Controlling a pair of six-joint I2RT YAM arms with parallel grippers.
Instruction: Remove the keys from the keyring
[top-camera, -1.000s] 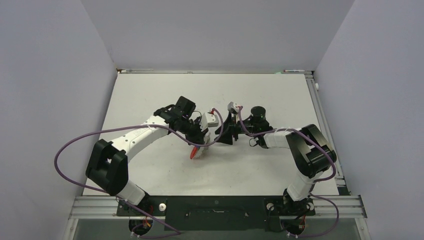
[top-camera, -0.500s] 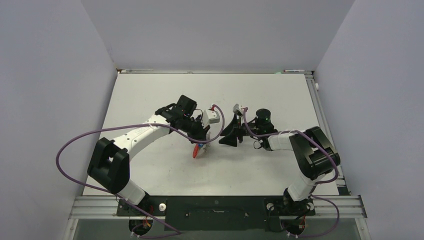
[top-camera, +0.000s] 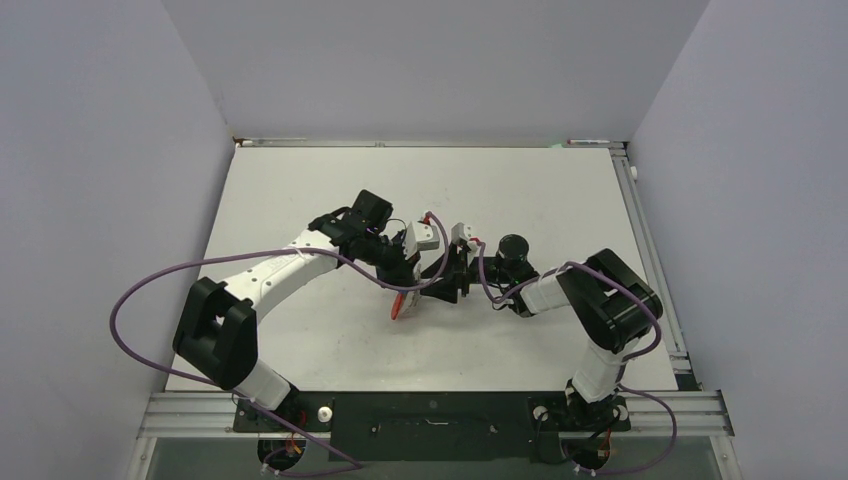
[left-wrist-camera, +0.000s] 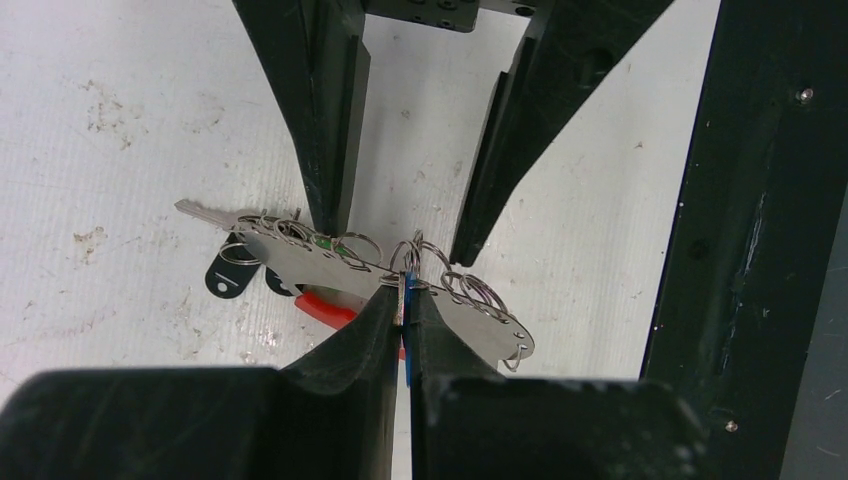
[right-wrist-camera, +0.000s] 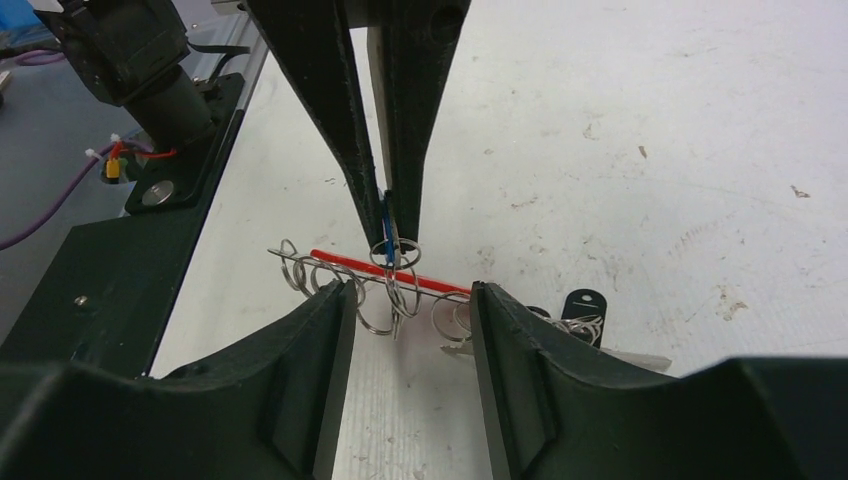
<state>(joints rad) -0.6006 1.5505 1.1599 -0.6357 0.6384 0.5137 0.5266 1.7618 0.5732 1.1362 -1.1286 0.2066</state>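
One blue key (right-wrist-camera: 386, 212) sits clamped in the left gripper (left-wrist-camera: 404, 305); the right gripper (right-wrist-camera: 410, 296), jaws apart, straddles the keyring (right-wrist-camera: 345, 262), lying crosswise between them.

Keyring (left-wrist-camera: 480, 325) btwn R hand (left-wrist-camera: 400, 240) fingers (left-wrist-camera: 325, 150).

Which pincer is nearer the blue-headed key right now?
Left. The left pincer is shut on the blue-headed key; the right pincer stands open just beside it, one finger either side of the keyring.

The left arm (top-camera: 275, 272) and right arm (top-camera: 545, 289): white shells, black joints, looping purple cables (top-camera: 120, 300); black tapered pincer fingers (right-wrist-camera: 310, 380), apparently screw-fastened.
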